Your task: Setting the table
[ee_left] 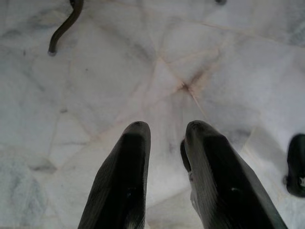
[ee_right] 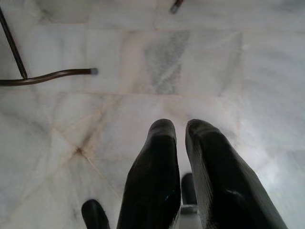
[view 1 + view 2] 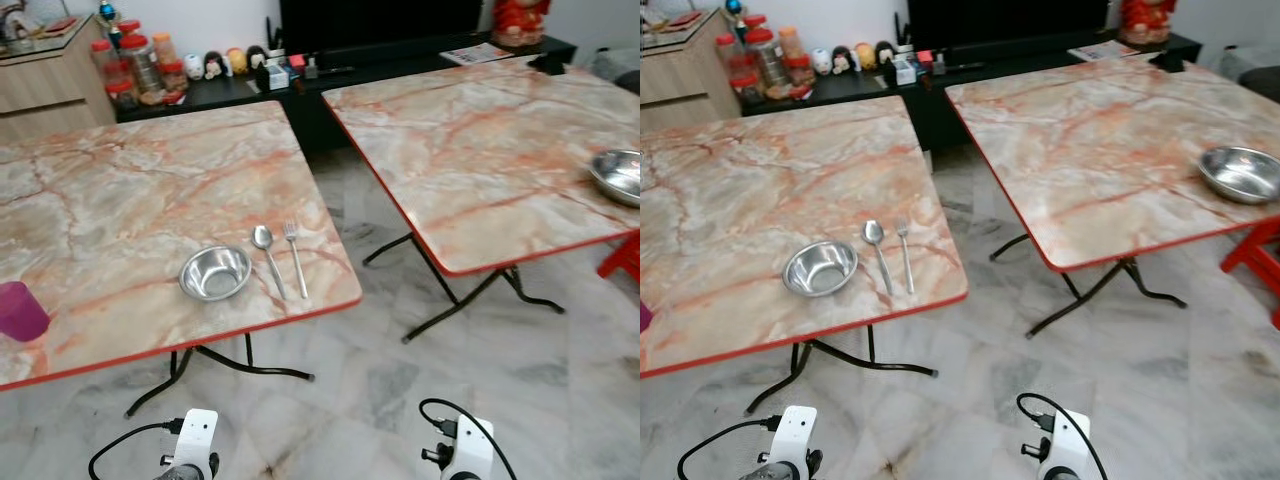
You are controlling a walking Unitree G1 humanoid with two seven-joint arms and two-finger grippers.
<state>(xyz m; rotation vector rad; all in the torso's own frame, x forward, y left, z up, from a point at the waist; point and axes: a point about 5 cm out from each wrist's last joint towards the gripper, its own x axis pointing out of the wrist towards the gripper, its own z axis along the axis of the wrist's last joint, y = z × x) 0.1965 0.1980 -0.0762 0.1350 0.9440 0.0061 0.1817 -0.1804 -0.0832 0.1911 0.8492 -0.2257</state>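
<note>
A small steel bowl (image 3: 215, 272) sits near the front right corner of the left marble table (image 3: 120, 200). A spoon (image 3: 266, 255) and a fork (image 3: 296, 258) lie side by side just right of it. A purple cup (image 3: 18, 311) stands at that table's front left edge. A second steel bowl (image 3: 620, 175) rests near the front edge of the right table (image 3: 470, 130). Both arms hang low over the floor in front of the tables. My left gripper (image 1: 164, 131) is open and holds nothing. My right gripper (image 2: 181, 126) has its fingers nearly together, also holding nothing.
A marble-floor gap (image 3: 390, 300) separates the two folding tables, whose black legs (image 3: 450, 310) splay outward. A red stool (image 3: 625, 262) stands at the right. A dark low console (image 3: 330, 70) with jars (image 3: 140, 65) and figurines lines the back wall.
</note>
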